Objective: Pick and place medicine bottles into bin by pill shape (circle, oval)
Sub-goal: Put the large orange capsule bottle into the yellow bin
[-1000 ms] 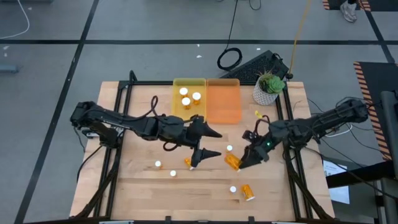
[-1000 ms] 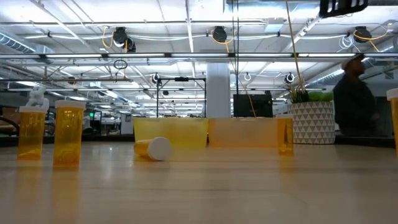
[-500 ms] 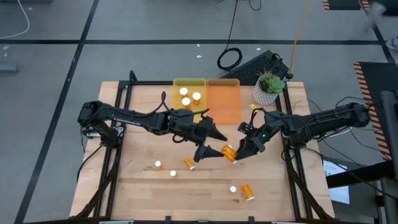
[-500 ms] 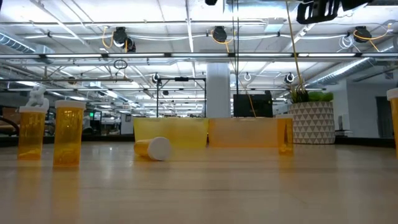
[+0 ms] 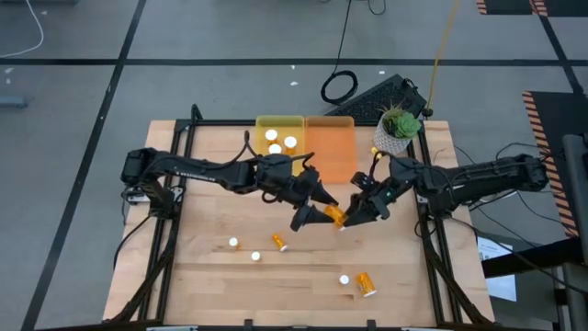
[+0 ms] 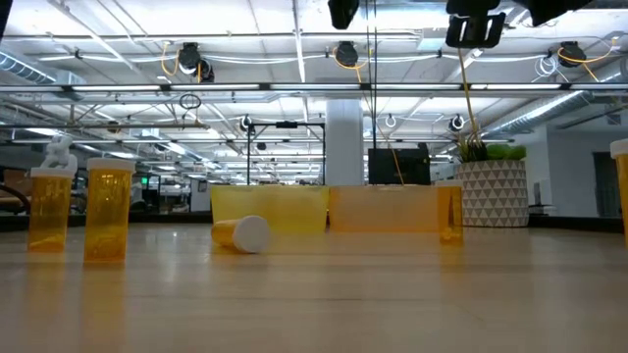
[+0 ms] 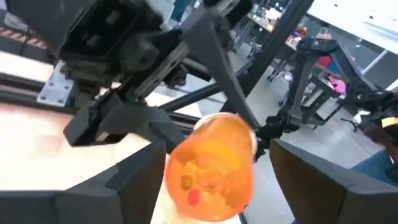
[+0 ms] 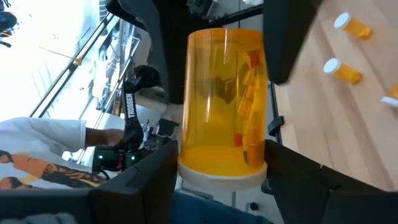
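My right gripper (image 5: 354,215) is shut on one orange medicine bottle (image 5: 336,217), held high over the table's middle. My left gripper (image 5: 317,210) is open and faces it. Its fingers (image 7: 137,180) stand on either side of the bottle's base end (image 7: 208,180); whether they touch it cannot be told. Pills show through the bottle's wall (image 8: 227,93). Three bottles (image 5: 278,142) stand in the yellow bin (image 5: 260,129); the orange bin (image 5: 331,152) is beside it. Other bottles stand or lie on the table (image 5: 278,242), (image 5: 367,284). My right gripper pinches the bottle at its white-capped end (image 8: 221,171) between its two fingers (image 8: 149,180). The fingers come from the table's right and lie across the bottle. The bottle is lifted clear of the table, its base end pointing away toward my left gripper.
Upright bottles stand at the near side (image 5: 233,243), (image 5: 255,256), (image 5: 344,279). A potted plant (image 5: 397,129) stands at the far right corner. In the low view, two bottles (image 6: 49,211), (image 6: 108,211) stand at the left and one lies (image 6: 242,233) before the bins.
My right gripper has carried the bottle toward the table's far edge and toward my left gripper. My left gripper has gone toward the table's right edge, so its fingers now flank the bottle's base end.
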`<action>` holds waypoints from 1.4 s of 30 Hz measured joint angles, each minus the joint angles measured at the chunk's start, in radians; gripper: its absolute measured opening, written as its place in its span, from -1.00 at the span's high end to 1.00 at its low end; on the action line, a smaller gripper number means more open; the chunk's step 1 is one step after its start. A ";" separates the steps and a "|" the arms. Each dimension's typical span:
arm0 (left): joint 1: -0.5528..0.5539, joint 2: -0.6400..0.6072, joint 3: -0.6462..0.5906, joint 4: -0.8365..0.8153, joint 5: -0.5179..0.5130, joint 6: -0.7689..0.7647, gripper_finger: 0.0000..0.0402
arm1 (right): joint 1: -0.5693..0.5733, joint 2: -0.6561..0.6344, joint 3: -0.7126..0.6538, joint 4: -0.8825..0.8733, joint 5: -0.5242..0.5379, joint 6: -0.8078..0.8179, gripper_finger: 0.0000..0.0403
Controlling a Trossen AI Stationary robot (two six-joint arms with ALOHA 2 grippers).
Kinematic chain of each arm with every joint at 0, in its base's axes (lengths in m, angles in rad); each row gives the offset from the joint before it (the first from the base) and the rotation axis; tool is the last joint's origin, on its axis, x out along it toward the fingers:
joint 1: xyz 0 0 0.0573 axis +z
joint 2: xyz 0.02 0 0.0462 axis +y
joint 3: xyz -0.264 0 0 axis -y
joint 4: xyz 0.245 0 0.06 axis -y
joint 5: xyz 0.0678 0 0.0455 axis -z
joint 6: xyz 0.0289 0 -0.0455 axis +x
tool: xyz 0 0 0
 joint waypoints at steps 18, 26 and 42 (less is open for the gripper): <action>0.032 0.000 0.000 -0.002 0.075 -0.021 0.01 | -0.025 0.000 -0.001 -0.008 0.003 -0.055 -0.09; 0.036 0.000 0.000 -0.041 0.076 -0.044 -0.47 | -0.025 0.000 -0.001 -0.013 0.006 -0.055 -0.09; 0.046 0.000 0.000 -0.045 0.120 -0.046 -0.06 | -0.025 0.000 -0.001 -0.019 0.006 -0.060 -0.09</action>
